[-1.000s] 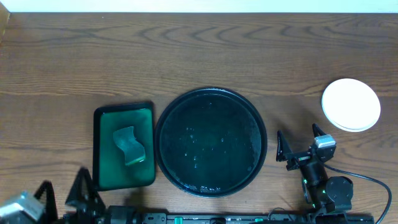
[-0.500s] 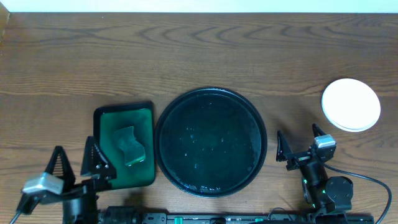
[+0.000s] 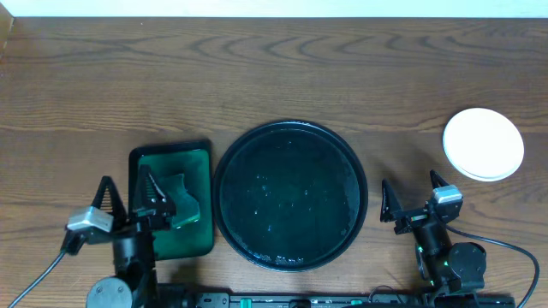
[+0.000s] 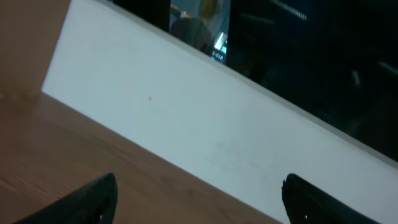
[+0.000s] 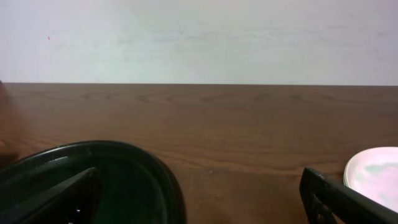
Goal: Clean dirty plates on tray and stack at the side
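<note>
Right of the large round glossy black tray (image 3: 291, 125), small round white plates (image 3: 483, 144) sit stacked. Left gripper (image 3: 125, 180) and right gripper (image 3: 409, 181) spread, empty. Looks unfinished; next, reach for the sponge.

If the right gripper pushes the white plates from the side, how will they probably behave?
The plates look rigid and glossy, so they would probably slide on the smooth wooden table rather than bend. Their layered rims suggest a stack, so upper ones may shift.

One black tray (image 3: 291, 197), one green tray (image 3: 171, 160), one sponge (image 3: 184, 205), perhaps three plates (image 3: 483, 143).
</note>
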### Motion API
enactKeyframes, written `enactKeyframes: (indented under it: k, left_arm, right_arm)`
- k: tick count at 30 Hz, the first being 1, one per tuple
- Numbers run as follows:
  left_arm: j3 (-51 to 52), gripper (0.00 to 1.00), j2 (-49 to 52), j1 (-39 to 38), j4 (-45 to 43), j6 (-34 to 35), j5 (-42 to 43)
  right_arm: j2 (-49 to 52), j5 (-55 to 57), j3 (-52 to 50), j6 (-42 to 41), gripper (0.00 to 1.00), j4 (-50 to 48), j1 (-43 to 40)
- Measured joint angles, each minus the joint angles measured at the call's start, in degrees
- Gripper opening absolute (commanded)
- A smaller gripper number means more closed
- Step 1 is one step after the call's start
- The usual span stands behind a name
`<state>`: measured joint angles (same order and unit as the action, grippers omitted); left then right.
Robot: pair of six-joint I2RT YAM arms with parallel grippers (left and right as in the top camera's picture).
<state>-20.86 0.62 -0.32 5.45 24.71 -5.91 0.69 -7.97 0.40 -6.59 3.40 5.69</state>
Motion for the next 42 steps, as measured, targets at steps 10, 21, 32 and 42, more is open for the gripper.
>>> enactKeyframes:
  k: [10,21,32,42]
  left_arm:
    - [13.4,0.85,0.0,0.0,-12.2,8.9,0.0]
    - [19.1,0.85,0.0,0.0,-20.4,11.4,0.2]
    - [20.5,0.85,0.0,0.0,-14.2,11.1,0.3]
    - [20.5,0.85,0.0,0.0,-6.1,0.0,3.7]
  right_arm:
    - [0.0,0.0,0.0,0.0,0.99,0.0,0.0]
    - [0.0,0.0,0.0,0.0,0.99,0.0,0.0]
    - [0.0,0.0,0.0,0.0,0.99,0.0,0.0]
    - [0.0,0.0,0.0,0.0,0.99,0.0,0.0]
